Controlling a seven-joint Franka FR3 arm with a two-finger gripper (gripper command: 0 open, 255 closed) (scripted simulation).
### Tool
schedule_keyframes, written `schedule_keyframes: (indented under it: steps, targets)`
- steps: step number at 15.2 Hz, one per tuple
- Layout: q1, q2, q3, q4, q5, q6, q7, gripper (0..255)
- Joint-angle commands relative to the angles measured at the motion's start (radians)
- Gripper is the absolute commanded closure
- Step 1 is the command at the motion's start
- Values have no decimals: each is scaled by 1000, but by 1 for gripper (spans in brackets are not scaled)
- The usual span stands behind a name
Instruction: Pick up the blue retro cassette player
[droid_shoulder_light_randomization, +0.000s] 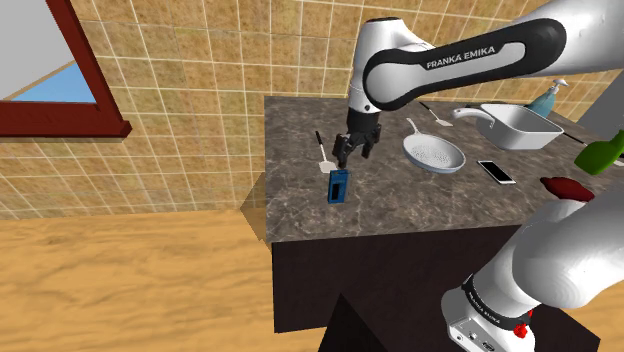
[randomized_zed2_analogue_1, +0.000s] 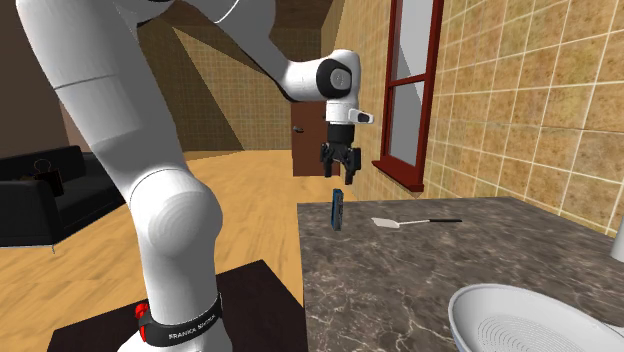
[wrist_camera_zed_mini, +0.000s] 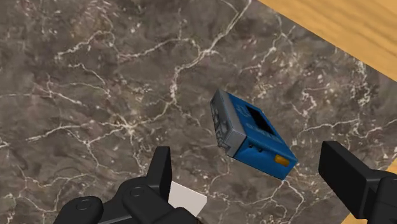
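**Operator:** How far along is the pick?

**Spotter:** Your gripper (droid_shoulder_light_randomization: 355, 155) hangs above the cassette player (wrist_camera_zed_mini: 251, 130) with nothing in it. The fingers (wrist_camera_zed_mini: 162, 175) stand wide apart and touch nothing. From the wrist camera the player shows between them. I judge your approach is about done, which leaves you the descent, the closing and the lift.

**Operator:** Where exactly does it sit?

**Spotter:** On the dark marbled tabletop (wrist_camera_zed_mini: 95, 95), standing on edge close to the border, with the wooden floor beyond. A white spatula (droid_shoulder_light_randomization: 322, 152) lies just beside it, so mind the blade as you go down.

**Operator:** And how does it look?

**Spotter:** You have a small, flat blue box with a grey band along one side, a dark window in its face and an orange button at one end. On edge it is narrow, so it could tip if one finger reaches it first. Farther along the tabletop you see a white colander pan (droid_shoulder_light_randomization: 435, 155) and a phone (droid_shoulder_light_randomization: 497, 171), both well apart from it.
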Motion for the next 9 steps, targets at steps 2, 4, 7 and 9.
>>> schedule_keyframes:
  steps: [2, 4, 7, 9]
  targets:
    - [13, 83, 13, 39, 14, 50, 2, 0]
    - [13, 95, 14, 22, 13, 78, 2, 0]
    - [13, 114, 15, -1, 12, 120, 2, 0]
    - [13, 128, 16, -15, 11, 148, 3, 0]
